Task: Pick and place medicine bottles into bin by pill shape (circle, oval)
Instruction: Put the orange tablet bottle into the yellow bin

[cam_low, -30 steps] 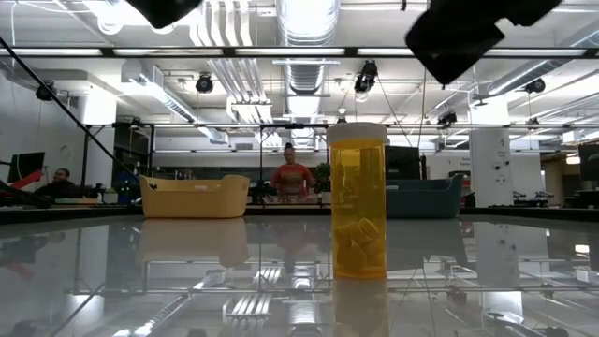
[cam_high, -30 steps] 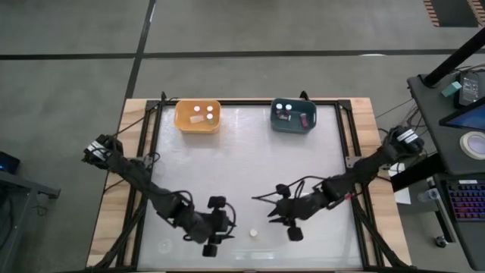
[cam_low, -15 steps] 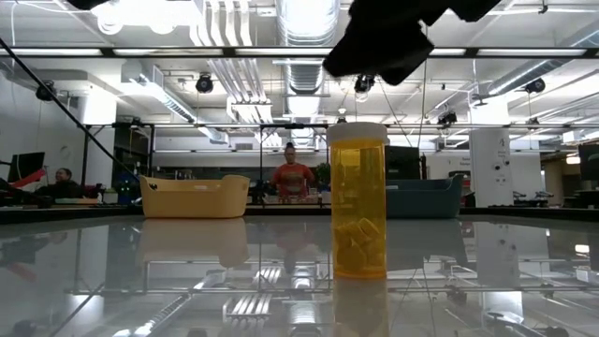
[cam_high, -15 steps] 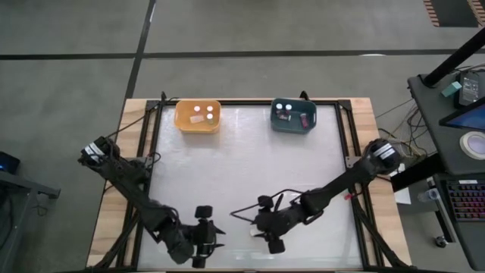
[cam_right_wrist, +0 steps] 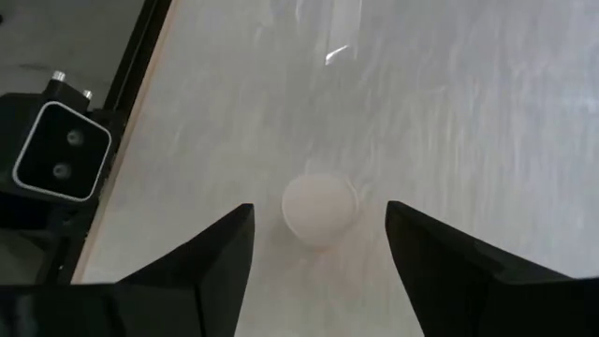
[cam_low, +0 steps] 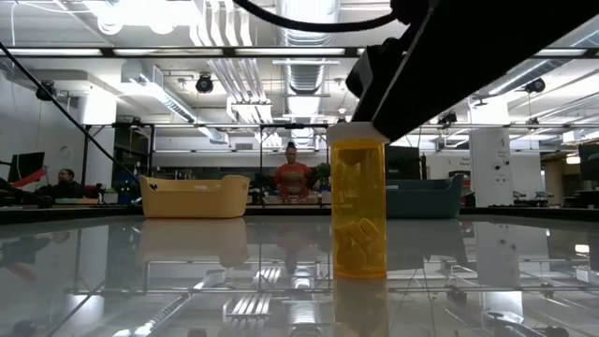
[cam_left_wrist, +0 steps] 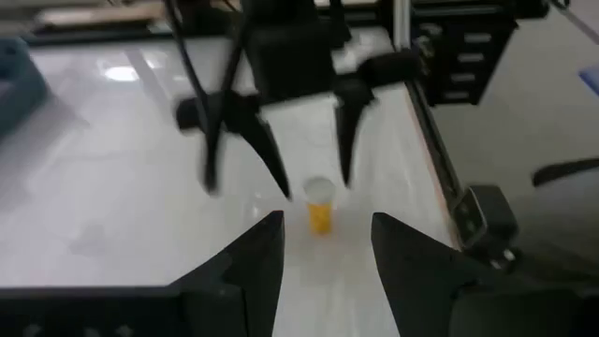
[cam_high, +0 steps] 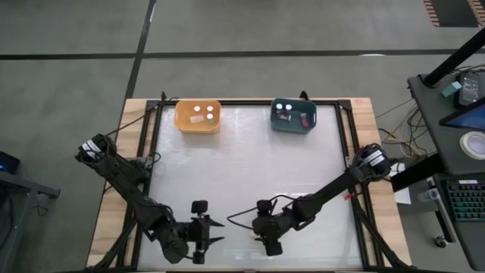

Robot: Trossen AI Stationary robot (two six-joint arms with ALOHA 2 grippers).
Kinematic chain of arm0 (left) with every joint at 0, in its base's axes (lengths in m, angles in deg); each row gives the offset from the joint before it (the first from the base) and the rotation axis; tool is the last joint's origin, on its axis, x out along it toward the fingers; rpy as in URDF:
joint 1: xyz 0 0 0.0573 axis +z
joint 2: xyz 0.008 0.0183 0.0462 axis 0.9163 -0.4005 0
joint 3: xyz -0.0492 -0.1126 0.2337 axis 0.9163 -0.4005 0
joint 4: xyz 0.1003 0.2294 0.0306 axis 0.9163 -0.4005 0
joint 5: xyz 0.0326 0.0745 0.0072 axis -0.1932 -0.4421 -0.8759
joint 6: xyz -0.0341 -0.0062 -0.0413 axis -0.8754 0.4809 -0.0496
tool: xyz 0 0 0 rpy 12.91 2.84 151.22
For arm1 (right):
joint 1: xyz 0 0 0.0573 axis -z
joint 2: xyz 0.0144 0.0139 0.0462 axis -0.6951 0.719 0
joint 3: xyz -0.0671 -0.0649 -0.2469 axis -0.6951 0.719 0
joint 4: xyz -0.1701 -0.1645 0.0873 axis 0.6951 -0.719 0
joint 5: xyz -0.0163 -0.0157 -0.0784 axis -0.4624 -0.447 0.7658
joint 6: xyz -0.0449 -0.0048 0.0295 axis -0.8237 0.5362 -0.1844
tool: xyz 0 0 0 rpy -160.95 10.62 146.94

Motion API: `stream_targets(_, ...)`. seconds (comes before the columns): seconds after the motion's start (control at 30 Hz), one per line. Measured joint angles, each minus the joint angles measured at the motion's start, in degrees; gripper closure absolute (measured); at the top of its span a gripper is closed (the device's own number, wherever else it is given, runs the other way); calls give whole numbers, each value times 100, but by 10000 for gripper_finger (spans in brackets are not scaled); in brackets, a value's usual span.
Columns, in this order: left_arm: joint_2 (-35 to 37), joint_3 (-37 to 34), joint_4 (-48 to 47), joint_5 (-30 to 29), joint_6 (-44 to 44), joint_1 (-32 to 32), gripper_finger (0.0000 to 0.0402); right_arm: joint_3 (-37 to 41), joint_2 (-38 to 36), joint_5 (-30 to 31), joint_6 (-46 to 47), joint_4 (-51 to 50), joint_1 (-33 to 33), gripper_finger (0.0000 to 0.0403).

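So on my feed the one bottle I care about is this little amber medicine bottle [cam_low: 358, 201] with a round white cap, standing upright near the front edge of the surface [cam_high: 242, 167]. The low camera gives the best look: see-through orange body, and pale pills piled in the lower half. I honestly can't call the pill shape from here, they're just a lumpy heap through the plastic. The right pincer [cam_right_wrist: 318, 248] is directly above it, pointing down, fingers spread apart with the white cap sitting in the gap between them, not touching either finger as far as I can see. The left pincer [cam_left_wrist: 323, 253] sits off to the side, held well above the front of the surface, aimed at the bottle, fingers parted and holding nothing. At the back there's a yellow bin [cam_high: 198, 116] with a couple of white caps showing inside, and a teal bin [cam_high: 293, 115] with a few more bottles in it.
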Motion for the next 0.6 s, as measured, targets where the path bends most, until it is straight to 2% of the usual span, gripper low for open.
stream_targets(0.33,397,-2,26,-588,761,-9,255,1,167,5,-202,435,0,192)
stream_targets(0.6,438,-7,60,-1508,1211,-9,255,22,207,51,-135,447,9,248)
